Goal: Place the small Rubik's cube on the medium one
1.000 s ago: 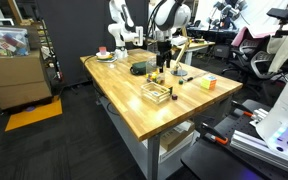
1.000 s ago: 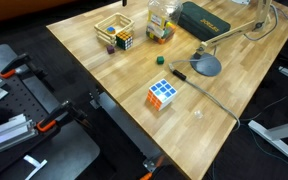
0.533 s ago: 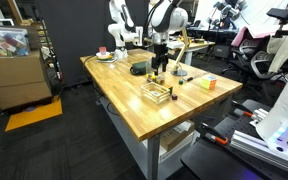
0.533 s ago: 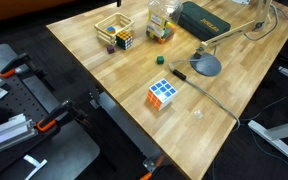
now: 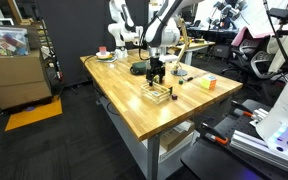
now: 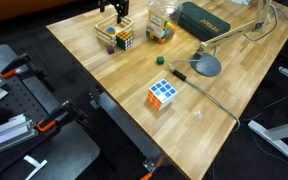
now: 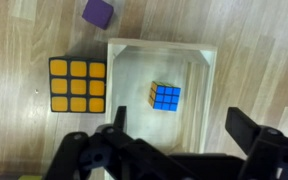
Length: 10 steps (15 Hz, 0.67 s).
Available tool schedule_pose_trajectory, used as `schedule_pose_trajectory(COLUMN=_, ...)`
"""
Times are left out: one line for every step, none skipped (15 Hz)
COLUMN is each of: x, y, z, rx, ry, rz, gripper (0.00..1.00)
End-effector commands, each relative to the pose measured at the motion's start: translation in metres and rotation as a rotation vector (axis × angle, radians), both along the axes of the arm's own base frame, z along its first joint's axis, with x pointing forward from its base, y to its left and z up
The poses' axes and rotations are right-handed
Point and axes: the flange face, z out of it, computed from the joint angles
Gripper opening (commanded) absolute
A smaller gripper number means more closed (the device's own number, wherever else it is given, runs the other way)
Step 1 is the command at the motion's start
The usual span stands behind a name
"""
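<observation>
In the wrist view the small Rubik's cube (image 7: 165, 96), blue face up, lies inside a shallow open box (image 7: 211, 62). The medium Rubik's cube (image 7: 77, 85), orange-yellow face up, stands on the wood just outside the box. My gripper (image 7: 179, 135) is open and empty above the box, its fingers straddling the box's near part without touching the small cube. In the exterior views the gripper (image 5: 157, 72) (image 6: 114, 8) hovers over the box (image 5: 158, 93) (image 6: 110, 24), with the medium cube (image 6: 125, 41) beside it.
A purple block (image 7: 98, 12) lies beyond the box. A large Rubik's cube (image 6: 163, 95) (image 5: 208, 84) sits near the table edge. A jar (image 6: 160, 25), a small green block (image 6: 159, 59), a dark case (image 6: 206, 20) and a lamp base (image 6: 206, 66) stand nearby.
The arm has come lower above the box. The cubes have not moved.
</observation>
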Motion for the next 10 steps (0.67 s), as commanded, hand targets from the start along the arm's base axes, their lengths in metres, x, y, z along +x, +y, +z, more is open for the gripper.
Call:
schedule_pose_trajectory(x=0.0033, y=-0.0025, z=-0.0041, rx=-0.002, ry=0.004, rz=-0.02, gripper=1.0)
schedule_pose_trajectory(x=0.0058, y=-0.0034, z=-0.0056, rx=-0.002, ry=0.003, rz=-0.029, gripper=1.0)
schedule_pose_trajectory(x=0.0073, y=-0.0031, z=-0.0056, rx=-0.002, ry=0.002, rz=-0.034, gripper=1.0)
schedule_pose_trajectory(x=0.0078, y=-0.0023, z=-0.0051, rx=-0.002, ry=0.001, rz=-0.036, gripper=1.0)
schedule_pose_trajectory(x=0.008, y=-0.002, z=-0.0048, rx=-0.002, ry=0.0, rz=-0.037, gripper=1.0)
schedule_pose_trajectory(x=0.008, y=-0.002, z=-0.0048, rx=-0.002, ry=0.0, rz=-0.037, gripper=1.0)
schedule_pose_trajectory(x=0.008, y=-0.002, z=-0.0048, rx=-0.002, ry=0.0, rz=-0.038, gripper=1.0)
schedule_pose_trajectory(x=0.008, y=-0.002, z=-0.0048, rx=-0.002, ry=0.0, rz=-0.038, gripper=1.0)
schedule_pose_trajectory(x=0.0081, y=-0.002, z=-0.0048, rx=-0.002, ry=0.0, rz=-0.038, gripper=1.0)
schedule_pose_trajectory(x=0.0081, y=-0.002, z=-0.0048, rx=-0.002, ry=0.0, rz=-0.039, gripper=1.0)
